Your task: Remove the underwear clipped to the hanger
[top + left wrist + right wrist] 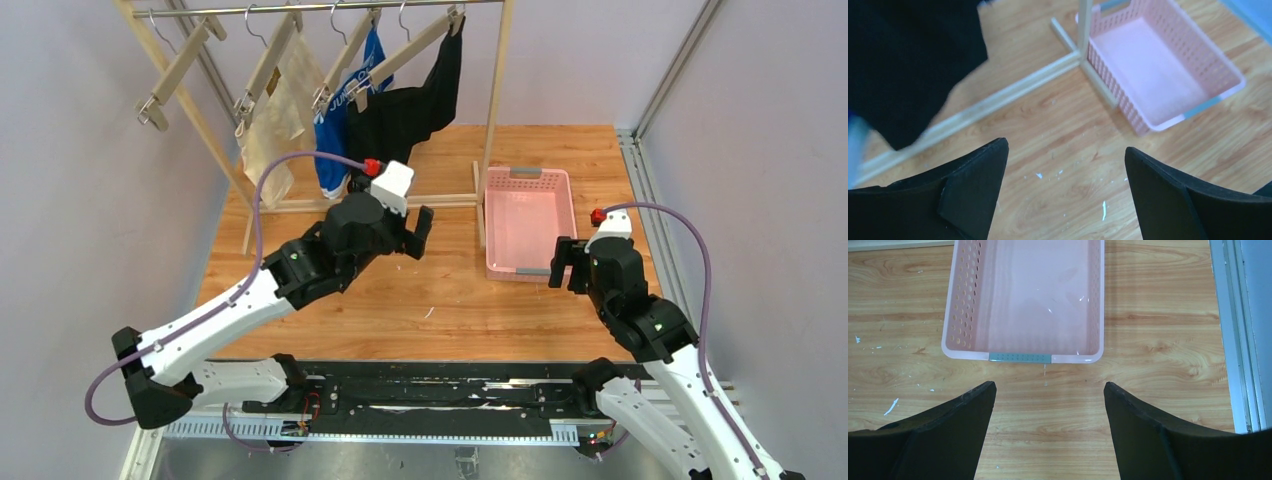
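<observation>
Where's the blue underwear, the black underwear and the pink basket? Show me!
blue underwear (328, 160): top view, on its lower blue cloth.
black underwear (405, 112): top view, on the middle of the hanging cloth.
pink basket (528, 225): top view, on its bare floor.

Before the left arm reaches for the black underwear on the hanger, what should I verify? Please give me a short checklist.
1. The left hand is open and empty: ok.
2. The right hand is open and empty: ok.
3. The plain black cloth underwear hangs in front of the left hand: ok.
4. How firmly the metal hanger clips hold it: cannot tell.
5. The pink perforated plastic basket is empty: ok.
6. Free path to the basket: not ok, the light wooden rack post stands between.
</observation>
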Controlling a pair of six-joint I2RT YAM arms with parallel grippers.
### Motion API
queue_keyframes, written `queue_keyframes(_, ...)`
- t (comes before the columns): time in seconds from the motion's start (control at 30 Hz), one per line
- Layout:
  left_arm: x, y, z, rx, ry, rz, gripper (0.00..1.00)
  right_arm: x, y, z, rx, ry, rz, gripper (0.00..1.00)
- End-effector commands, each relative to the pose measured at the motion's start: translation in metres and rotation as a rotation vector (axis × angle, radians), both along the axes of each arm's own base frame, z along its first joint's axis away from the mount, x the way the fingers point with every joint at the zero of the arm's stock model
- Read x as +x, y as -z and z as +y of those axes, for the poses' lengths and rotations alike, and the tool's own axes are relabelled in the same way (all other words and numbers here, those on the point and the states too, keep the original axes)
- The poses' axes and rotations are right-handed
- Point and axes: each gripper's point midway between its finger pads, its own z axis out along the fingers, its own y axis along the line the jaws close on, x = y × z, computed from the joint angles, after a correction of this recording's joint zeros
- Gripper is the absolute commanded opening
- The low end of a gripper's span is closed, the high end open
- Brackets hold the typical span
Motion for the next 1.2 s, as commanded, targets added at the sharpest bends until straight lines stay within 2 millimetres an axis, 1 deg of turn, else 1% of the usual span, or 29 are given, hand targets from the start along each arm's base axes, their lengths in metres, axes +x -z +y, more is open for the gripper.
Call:
queue_keyframes(0.0,-0.005,-0.079,0.017,-0.037,-0.001,-0.126,0.98,0.004,-0.017,0.011,0.021,-0.048,-0.046,0.82)
queue_keyframes(0.07,-0.01,-0.119,0.037,-0.07,-0.036,-0.196,0.98,0.004,-0.02,0.01,0.022,-0.049,-0.053,0.81)
queue_keyframes(0.2,-0.024,-0.199,0.108,-0.162,-0.227,-0.376,0.98,0.004,-0.024,0.011,0.019,-0.058,-0.061,0.81)
queue_keyframes(0.27,-0.033,-0.233,0.14,-0.174,-0.302,-0.454,0.98,0.005,-0.025,0.012,0.02,-0.065,-0.062,0.82)
queue_keyframes(0.33,-0.039,-0.261,0.167,-0.171,-0.385,-0.502,0.98,0.007,-0.025,0.015,0.023,-0.071,-0.057,0.82)
queue_keyframes(0.37,-0.041,-0.273,0.177,-0.156,-0.421,-0.52,0.98,0.007,-0.025,0.016,0.024,-0.076,-0.056,0.82)
queue_keyframes(0.43,-0.042,-0.295,0.2,-0.091,-0.52,-0.547,0.98,0.009,-0.024,0.019,0.03,-0.084,-0.054,0.82)
queue_keyframes(0.47,-0.042,-0.302,0.208,-0.053,-0.571,-0.546,0.98,0.009,-0.025,0.02,0.034,-0.089,-0.056,0.81)
queue_keyframes(0.53,-0.038,-0.32,0.212,0.014,-0.628,-0.544,0.98,0.011,-0.025,0.023,0.041,-0.098,-0.055,0.82)
queue_keyframes(0.57,-0.042,-0.334,0.219,0.006,-0.645,-0.554,0.98,0.011,-0.026,0.024,0.043,-0.102,-0.055,0.82)
queue_keyframes(0.63,-0.039,-0.346,0.218,0.029,-0.653,-0.555,0.98,0.012,-0.028,0.026,0.049,-0.109,-0.059,0.82)
queue_keyframes(0.7,-0.037,-0.352,0.216,0.056,-0.665,-0.551,0.98,0.011,-0.03,0.027,0.057,-0.112,-0.066,0.82)
queue_keyframes(0.8,-0.027,-0.351,0.21,0.1,-0.676,-0.544,0.98,0.01,-0.034,0.027,0.064,-0.117,-0.08,0.82)
queue_keyframes(0.87,-0.014,-0.345,0.209,0.121,-0.684,-0.533,0.98,0.009,-0.034,0.026,0.062,-0.119,-0.084,0.82)
queue_keyframes(0.9,-0.004,-0.341,0.209,0.126,-0.681,-0.521,0.98,0.008,-0.035,0.026,0.06,-0.12,-0.085,0.82)
queue_keyframes(0.93,0.006,-0.335,0.211,0.121,-0.682,-0.5,0.98,0.008,-0.035,0.025,0.058,-0.121,-0.086,0.82)
queue_keyframes(0.97,0.017,-0.33,0.218,0.12,-0.691,-0.478,0.98,0.007,-0.034,0.025,0.054,-0.121,-0.086,0.82)
queue_keyframes(1.0,0.026,-0.322,0.215,0.111,-0.668,-0.45,0.98,0.007,-0.034,0.024,0.051,-0.119,-0.084,0.82)
queue_keyframes(1.03,0.037,-0.315,0.222,0.118,-0.687,-0.426,0.98,0.006,-0.033,0.023,0.045,-0.118,-0.08,0.82)
queue_keyframes(1.1,0.051,-0.305,0.225,0.128,-0.706,-0.403,0.98,0.005,-0.033,0.02,0.035,-0.113,-0.08,0.82)
queue_keyframes(1.17,0.063,-0.301,0.228,0.098,-0.708,-0.399,0.98,0.004,-0.033,0.017,0.026,-0.104,-0.083,0.82)
